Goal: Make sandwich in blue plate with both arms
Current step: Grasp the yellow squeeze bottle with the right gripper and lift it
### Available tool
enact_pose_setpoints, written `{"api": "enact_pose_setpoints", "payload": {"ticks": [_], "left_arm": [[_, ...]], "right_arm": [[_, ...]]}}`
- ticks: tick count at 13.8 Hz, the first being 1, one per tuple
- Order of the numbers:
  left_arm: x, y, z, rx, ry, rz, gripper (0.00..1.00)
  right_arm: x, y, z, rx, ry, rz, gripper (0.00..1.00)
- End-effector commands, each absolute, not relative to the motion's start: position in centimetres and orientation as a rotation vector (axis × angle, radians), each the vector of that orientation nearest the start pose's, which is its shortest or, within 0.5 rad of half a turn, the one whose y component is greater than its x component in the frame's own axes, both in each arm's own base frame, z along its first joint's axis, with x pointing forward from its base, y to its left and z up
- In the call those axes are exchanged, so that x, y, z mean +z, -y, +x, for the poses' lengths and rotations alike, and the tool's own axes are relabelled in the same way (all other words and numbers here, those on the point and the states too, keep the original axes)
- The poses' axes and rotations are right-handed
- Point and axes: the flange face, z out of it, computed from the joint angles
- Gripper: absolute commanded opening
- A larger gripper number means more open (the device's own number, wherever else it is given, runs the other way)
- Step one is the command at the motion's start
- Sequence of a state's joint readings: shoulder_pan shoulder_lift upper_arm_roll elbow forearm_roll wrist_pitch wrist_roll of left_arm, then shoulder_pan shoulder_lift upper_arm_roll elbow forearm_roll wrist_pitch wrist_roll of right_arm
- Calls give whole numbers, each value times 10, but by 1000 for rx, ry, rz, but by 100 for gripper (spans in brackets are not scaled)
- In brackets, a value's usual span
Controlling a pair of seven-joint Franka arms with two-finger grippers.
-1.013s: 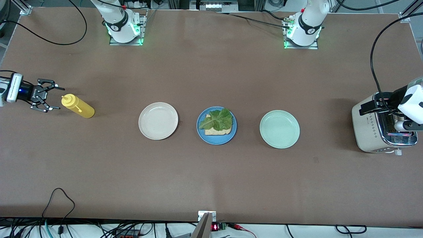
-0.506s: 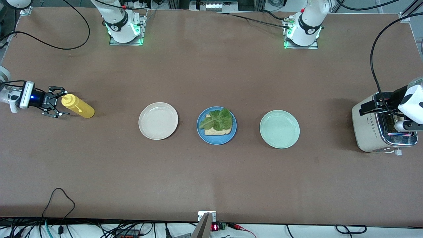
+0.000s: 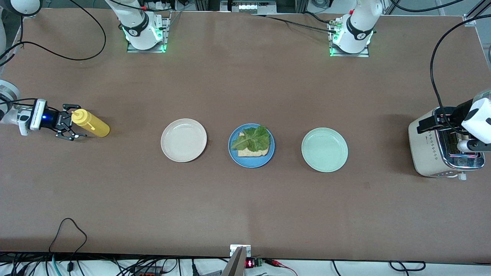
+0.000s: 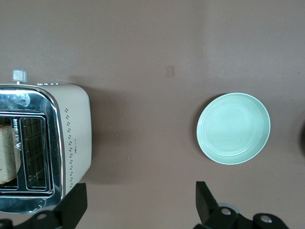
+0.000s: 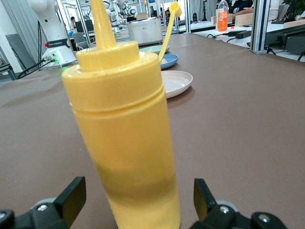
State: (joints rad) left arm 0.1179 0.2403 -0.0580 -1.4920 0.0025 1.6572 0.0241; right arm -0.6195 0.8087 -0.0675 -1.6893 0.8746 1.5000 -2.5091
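My right claw (image 3: 73,122) sits low at the right arm's end of the bench (image 3: 245,199), fingers spread wide on either side of the yellow squeeze bottle (image 3: 91,123). From the right wrist view the bottle (image 5: 125,129) stands upright between my two fingers (image 5: 71,198), filling the gap but not clamped; I cannot tell whether either finger touches it.

My left claw (image 4: 138,205) hangs open over the bench beside the toaster (image 3: 441,151), at the left arm's end. The left wrist view shows its fingers (image 4: 74,205) wide apart with nothing between them. The toaster (image 4: 43,148) has one bread slice (image 4: 7,155) standing in a slot.

The blue plate (image 3: 234,155) lies at mid-bench. On it rests one tan bread slice (image 3: 251,152) with a green lettuce leaf (image 3: 253,138) laid on top; no upper slice covers the leaf. The cream plate (image 3: 183,140) lies beside the blue plate toward the right arm's end, bare. The mint-green plate (image 3: 324,149) lies beside it toward the left arm's end, also bare. The three plates stand apart in a row.
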Motion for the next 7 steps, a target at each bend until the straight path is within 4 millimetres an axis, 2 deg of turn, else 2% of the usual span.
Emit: {"api": "enact_pose_setpoints", "payload": {"ticks": [1, 7], "left_arm": [[534, -41, 623, 113, 23, -3141, 100], [534, -42, 623, 115, 25, -3141, 100]], "right_arm": [[119, 287, 503, -955, 1328, -1559, 100], [118, 259, 518, -932, 1353, -1514, 100]]}}
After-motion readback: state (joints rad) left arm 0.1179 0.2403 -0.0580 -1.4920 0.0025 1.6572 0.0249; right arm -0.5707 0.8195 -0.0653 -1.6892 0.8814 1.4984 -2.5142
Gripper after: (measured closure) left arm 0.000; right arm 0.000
